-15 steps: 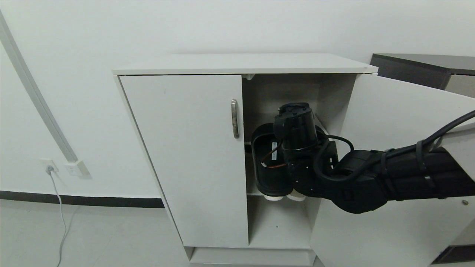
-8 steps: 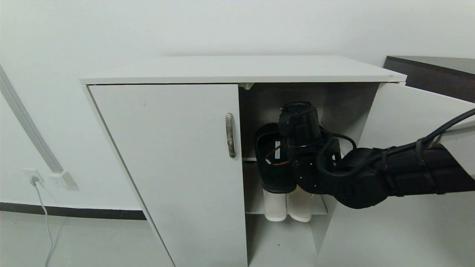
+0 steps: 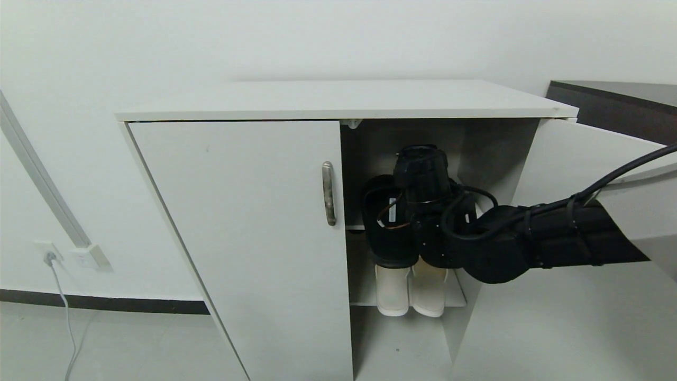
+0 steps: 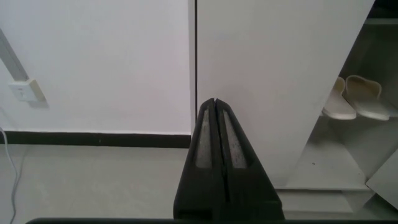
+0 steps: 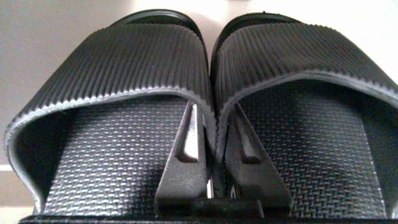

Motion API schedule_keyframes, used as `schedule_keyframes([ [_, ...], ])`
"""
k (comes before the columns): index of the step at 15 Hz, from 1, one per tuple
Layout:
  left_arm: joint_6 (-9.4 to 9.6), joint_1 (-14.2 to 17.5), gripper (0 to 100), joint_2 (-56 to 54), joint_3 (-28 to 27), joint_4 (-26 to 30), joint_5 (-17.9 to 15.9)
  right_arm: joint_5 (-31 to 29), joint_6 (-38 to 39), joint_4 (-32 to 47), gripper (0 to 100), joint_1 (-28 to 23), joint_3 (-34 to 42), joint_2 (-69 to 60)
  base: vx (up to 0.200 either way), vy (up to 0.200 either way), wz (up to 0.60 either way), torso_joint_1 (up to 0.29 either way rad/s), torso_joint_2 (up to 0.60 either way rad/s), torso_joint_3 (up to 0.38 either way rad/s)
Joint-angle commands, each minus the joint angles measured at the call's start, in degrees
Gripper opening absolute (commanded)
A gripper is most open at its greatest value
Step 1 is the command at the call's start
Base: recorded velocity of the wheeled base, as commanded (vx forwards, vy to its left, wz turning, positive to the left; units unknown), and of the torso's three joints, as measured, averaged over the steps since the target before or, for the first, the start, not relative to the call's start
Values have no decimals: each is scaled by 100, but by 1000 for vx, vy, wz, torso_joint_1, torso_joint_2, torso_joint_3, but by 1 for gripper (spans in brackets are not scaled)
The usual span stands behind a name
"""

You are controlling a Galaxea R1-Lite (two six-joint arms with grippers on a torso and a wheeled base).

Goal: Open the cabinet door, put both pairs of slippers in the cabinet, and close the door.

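- While the right claw (image 5: 216, 124) was clamped on the black slippers (image 3: 389, 238), pinching the two together where their tops meet, it held them inside the open right side of the cabinet (image 3: 338, 100).
- The black pair hung just above the white slippers (image 3: 410, 293), which lay side by side on a shelf (image 3: 457, 301).
- The right door (image 3: 555, 159) stood open and the left door (image 3: 238, 222) was shut.
- The left claw (image 4: 214, 134) hung in front of the left door, its fingers (image 4: 204, 143) pressed together on nothing.
- I think the step was putting the second pair away. Next, the black pair needed to be set down on a shelf, and the claw had to let go and back out without dragging them. Then the right door had to be pushed shut.
- Half a second before, the right arm (image 3: 555, 243) was not as deep in the cabinet and the black pair was lower, hiding more of the white pair. The camera had also moved since a second before.
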Motion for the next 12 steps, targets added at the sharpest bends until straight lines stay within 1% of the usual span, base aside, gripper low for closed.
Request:
schedule_keyframes([
  [1, -1, 0, 0, -1, 0, 2, 2, 13, 1, 106, 0, -88, -261, 217, 0, 0, 0, 0, 0, 0],
  [3, -1, 0, 0, -1, 0, 2, 2, 154, 1, 300, 0, -167, -490, 305, 0, 0, 0, 0, 0, 0],
  [4, -9, 0, 0, -1, 0, 2, 2, 189, 1, 414, 0, -229, -754, 428, 0, 0, 0, 0, 0, 0],
  [9, -9, 0, 0, -1, 0, 2, 2, 198, 1, 889, 0, -483, -1589, 771, 0, 0, 0, 0, 0, 0],
  [12, -9, 0, 0, -1, 0, 2, 2, 242, 1, 924, 0, -598, -1808, 920, 0, 0, 0, 0, 0, 0],
])
